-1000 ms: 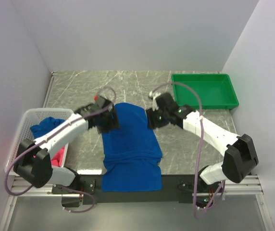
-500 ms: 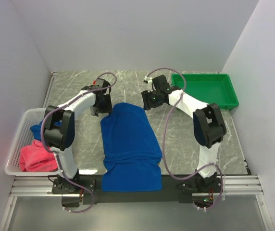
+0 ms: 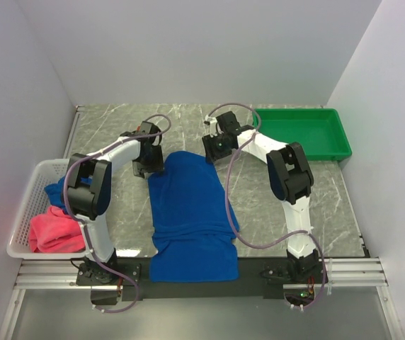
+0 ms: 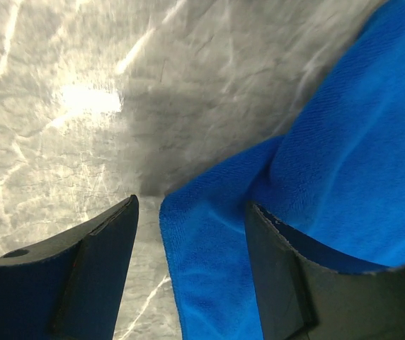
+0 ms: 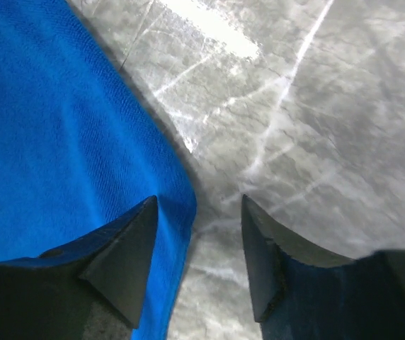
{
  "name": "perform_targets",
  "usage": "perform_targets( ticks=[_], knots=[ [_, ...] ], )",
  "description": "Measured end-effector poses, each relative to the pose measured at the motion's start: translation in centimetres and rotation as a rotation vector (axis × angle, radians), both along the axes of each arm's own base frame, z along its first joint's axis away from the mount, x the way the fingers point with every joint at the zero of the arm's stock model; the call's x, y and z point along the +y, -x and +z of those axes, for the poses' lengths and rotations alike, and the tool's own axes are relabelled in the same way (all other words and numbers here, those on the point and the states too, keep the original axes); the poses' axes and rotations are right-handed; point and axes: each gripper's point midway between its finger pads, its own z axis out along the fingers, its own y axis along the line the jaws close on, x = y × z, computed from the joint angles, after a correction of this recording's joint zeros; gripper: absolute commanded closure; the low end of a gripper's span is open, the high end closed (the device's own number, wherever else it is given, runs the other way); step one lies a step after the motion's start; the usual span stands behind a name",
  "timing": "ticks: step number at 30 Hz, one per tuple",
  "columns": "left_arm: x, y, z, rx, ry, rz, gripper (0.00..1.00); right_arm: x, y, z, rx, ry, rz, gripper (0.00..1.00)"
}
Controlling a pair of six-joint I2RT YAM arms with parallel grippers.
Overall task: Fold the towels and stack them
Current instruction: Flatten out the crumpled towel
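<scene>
— Where's the towel?
— The blue towel [image 3: 188, 212] is spread on the desk [image 3: 103, 131], with its near end draping off. I have the left end effector [image 3: 146, 161] and right end effector [image 3: 214, 147] both wide at its far corners, probably to pinch them for folding.

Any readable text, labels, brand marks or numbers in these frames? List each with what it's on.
None: no text can be read in any view.
blue towel, pink towel: plain cloth, with no tag or print showing.
green tray, white basket: no label visible.
left arm, right arm: any marking is too small to read.
</scene>
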Motion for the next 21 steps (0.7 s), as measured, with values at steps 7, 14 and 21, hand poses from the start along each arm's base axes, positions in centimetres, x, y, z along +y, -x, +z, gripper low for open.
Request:
perform_targets(
  ticks=[7,14,21],
  knots=[
    [0.3,1.1,-1.3,0.035,0.029,0.010,0.35,1.0,-0.3,-0.3,0.013,-0.035,0.026,0.59],
    [0.1,1.0,-1.3,0.024,0.046,0.015,0.61,1.4,0.0,-0.3,0.022,-0.049,0.042,0.90],
    [-0.3,0.9,-1.2,0.023,0.069,0.009,0.99,1.3,0.0,-0.2,0.016,-0.039,0.037,1.00]
  ],
)
